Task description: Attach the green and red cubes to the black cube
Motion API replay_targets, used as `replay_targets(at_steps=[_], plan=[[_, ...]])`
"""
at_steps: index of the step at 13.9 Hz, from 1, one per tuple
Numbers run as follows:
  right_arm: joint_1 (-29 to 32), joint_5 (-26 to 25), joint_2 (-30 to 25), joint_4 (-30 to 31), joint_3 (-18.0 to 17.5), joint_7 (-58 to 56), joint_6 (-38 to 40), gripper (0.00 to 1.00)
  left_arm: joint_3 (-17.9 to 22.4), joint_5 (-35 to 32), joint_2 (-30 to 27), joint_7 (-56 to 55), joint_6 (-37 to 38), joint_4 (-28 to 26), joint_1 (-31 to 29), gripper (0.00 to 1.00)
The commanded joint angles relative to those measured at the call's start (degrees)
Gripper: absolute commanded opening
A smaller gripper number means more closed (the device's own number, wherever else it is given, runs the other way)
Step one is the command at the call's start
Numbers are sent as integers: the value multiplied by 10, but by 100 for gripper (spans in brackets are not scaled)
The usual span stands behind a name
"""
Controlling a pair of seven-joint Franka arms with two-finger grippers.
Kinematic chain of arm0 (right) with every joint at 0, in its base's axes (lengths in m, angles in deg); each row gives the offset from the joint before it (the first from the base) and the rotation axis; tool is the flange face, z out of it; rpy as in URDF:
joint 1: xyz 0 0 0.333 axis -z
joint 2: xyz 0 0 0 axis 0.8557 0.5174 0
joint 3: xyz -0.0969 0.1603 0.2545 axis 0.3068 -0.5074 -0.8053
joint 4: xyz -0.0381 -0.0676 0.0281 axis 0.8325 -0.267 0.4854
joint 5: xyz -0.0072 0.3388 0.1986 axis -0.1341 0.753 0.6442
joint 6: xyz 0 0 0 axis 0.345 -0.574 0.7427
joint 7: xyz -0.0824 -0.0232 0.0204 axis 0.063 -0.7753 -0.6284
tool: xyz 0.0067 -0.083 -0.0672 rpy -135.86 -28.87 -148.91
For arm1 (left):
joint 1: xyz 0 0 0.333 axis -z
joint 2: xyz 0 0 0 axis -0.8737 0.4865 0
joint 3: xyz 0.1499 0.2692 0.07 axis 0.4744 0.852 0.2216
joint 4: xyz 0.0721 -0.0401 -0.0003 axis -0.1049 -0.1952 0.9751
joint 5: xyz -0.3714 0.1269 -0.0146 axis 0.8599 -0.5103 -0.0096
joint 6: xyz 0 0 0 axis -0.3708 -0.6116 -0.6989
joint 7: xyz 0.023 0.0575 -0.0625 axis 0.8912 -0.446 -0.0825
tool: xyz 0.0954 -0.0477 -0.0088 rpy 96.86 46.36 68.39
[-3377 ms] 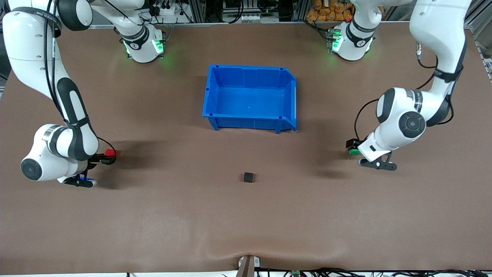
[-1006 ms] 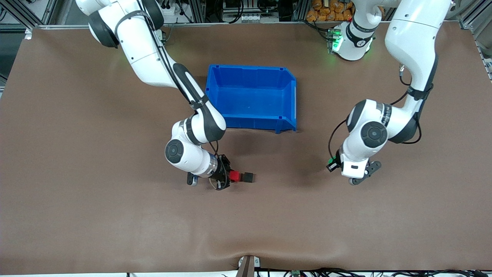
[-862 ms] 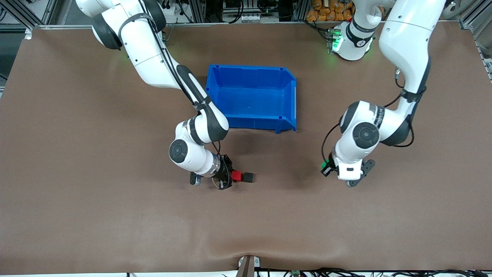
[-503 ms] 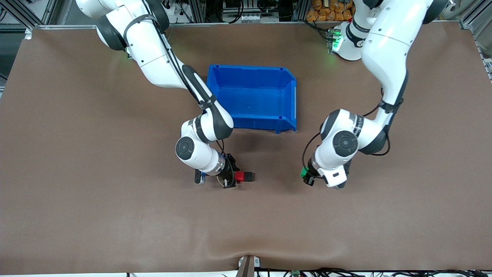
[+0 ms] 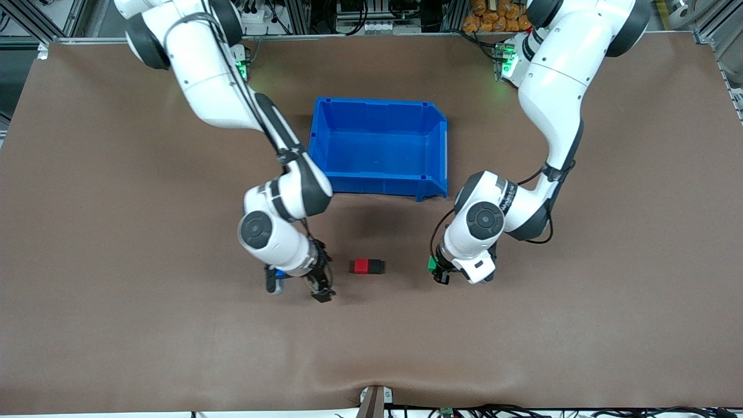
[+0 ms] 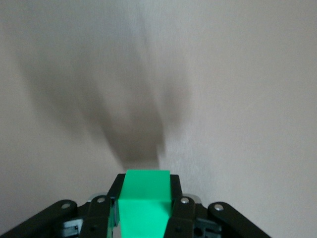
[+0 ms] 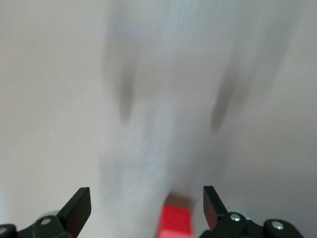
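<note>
The red cube (image 5: 360,266) rests on the table against the black cube (image 5: 375,266), on the side toward the right arm's end. My right gripper (image 5: 323,277) stands open a short way from the red cube, with nothing between its fingers. In the right wrist view the red cube (image 7: 176,221) shows low down, just off the open right gripper (image 7: 145,203). My left gripper (image 5: 436,270) is shut on the green cube (image 5: 432,265), low over the table on the black cube's side toward the left arm's end. The green cube (image 6: 144,198) fills the left gripper (image 6: 146,187).
An empty blue bin (image 5: 377,102) stands farther from the front camera than the cubes, mid-table. Brown table mat (image 5: 371,348) lies all round the cubes.
My right gripper has opened, let go of the red cube beside the black cube and drawn back. The left arm has carried the green cube closer to the black cube.
</note>
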Motion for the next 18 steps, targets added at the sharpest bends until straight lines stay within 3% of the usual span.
replay_targets(at_steps=[1, 5, 11, 14, 18], plan=[[85, -12, -62, 8, -13, -129, 147, 100, 4, 28, 26, -25, -27, 39, 22, 0], [185, -25, -131, -22, -8, -300, 291, 100, 4, 36, 54, -54, -77, 53, 37, 0], [250, -164, -280, -15, -11, -661, 432, 100, 4, 41, 74, -81, -109, 67, 51, 0], [275, -174, -372, 20, -11, -946, 491, 100, 4, 42, 82, -86, -109, 67, 59, 0], [284, -200, -511, 142, -13, -974, 487, 100, 4, 43, 87, -90, -109, 66, 66, 0]])
